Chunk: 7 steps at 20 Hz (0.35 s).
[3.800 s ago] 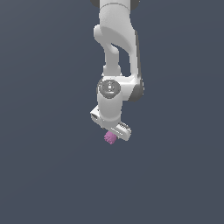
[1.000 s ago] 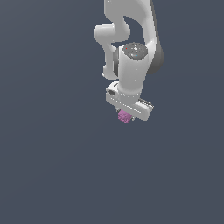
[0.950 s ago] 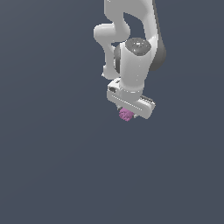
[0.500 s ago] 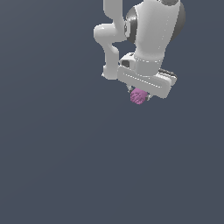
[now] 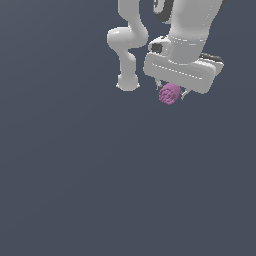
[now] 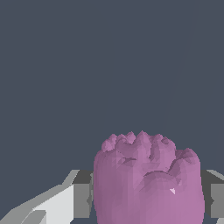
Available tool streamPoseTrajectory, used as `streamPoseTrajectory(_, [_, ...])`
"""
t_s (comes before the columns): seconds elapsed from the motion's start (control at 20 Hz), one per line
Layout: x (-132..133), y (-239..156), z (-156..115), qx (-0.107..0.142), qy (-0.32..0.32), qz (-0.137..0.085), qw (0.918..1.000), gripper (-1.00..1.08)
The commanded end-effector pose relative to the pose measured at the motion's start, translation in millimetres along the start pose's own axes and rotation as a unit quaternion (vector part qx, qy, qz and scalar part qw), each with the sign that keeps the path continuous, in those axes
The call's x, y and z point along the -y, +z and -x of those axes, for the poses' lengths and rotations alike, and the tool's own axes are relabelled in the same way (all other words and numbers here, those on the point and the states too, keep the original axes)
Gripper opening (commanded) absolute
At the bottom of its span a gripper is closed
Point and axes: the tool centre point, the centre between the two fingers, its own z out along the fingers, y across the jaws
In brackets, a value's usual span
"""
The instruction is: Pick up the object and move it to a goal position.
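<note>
The object [image 5: 169,93] is a small pink-purple knobbly lump, held under the white gripper [image 5: 170,95] in the upper right of the exterior view. The gripper is shut on it, its short fingers mostly hidden behind the lump and the hand body. The lump hangs well above the grey floor. In the wrist view the object [image 6: 148,181] fills the near field, clamped between the two grey finger pads [image 6: 82,200] on either side.
The white arm [image 5: 131,45] curves down to its base [image 5: 128,83] at the exterior view's left of the gripper. A plain dark grey floor [image 5: 100,190] fills the rest of both views.
The gripper has risen with the object and moved toward the exterior view's right, and it looks larger in the view. The object stays clamped in the fingers.
</note>
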Motion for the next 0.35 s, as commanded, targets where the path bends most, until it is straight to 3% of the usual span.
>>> streamPoseTrajectory(0.0, [1.9, -6.6, 3.1, 0.0, 0.0, 0.0, 1.0, -1.0])
streamPoseTrajectory(0.3, [3.3, -7.5, 2.8, 0.001, 0.0, 0.0, 1.0, -1.0])
